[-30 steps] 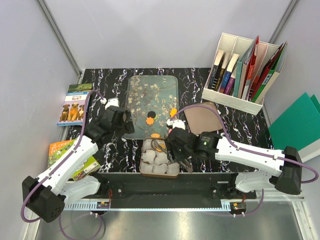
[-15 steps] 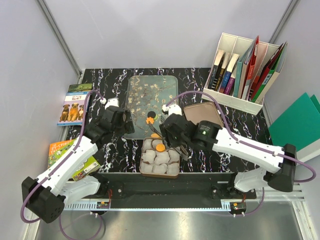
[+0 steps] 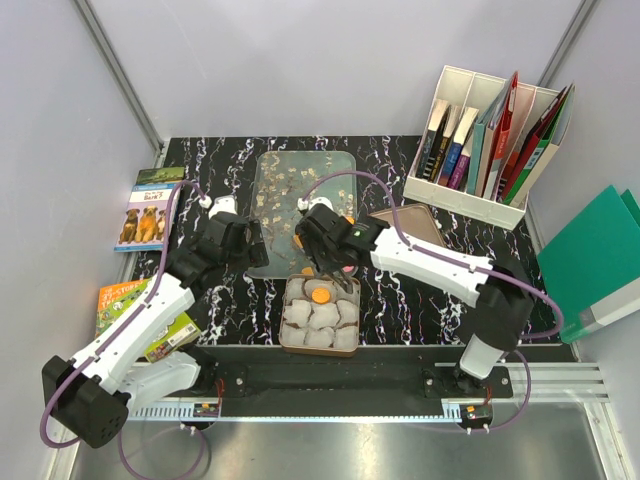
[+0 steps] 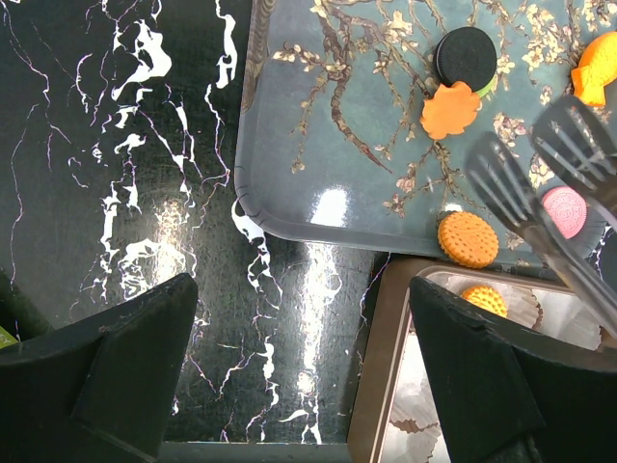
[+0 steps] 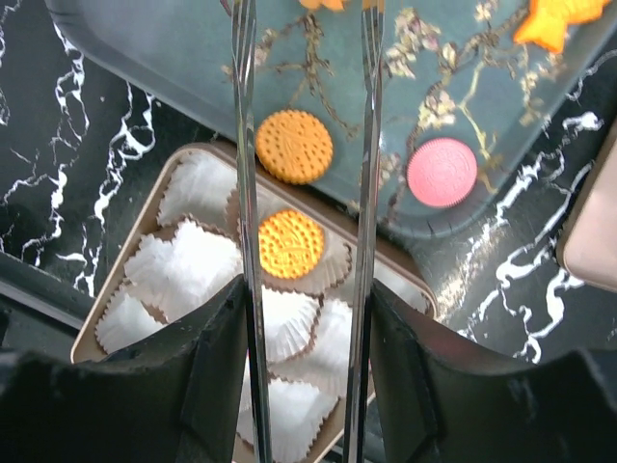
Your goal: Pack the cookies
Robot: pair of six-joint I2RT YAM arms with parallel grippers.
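My right gripper (image 3: 335, 258) is part open on metal tongs (image 5: 244, 193); their tips are apart and empty over the blossom tray's (image 4: 318, 116) near edge. One round orange cookie (image 5: 290, 243) lies in a paper cup in the tin (image 5: 92, 338). On the tray lie another round orange cookie (image 5: 294, 146), a pink one (image 5: 442, 173), a fish-shaped orange one (image 5: 559, 21), an orange flower cookie (image 4: 449, 109) and a black one (image 4: 465, 56) with a green edge under it. My left gripper (image 4: 304, 376) is open and empty over the table, left of the tin.
The tin (image 3: 320, 315) with several white paper cups (image 5: 193, 260) stands at the table's near edge. Its brown lid (image 3: 405, 235) lies right of the tray. A file box of books (image 3: 490, 145) stands at the back right. Booklets (image 3: 148, 210) lie at the left.
My right gripper with the tongs has swung back and left from over the tin to the tray's near edge. The orange cookie in the cup now shows. The left arm has not moved.
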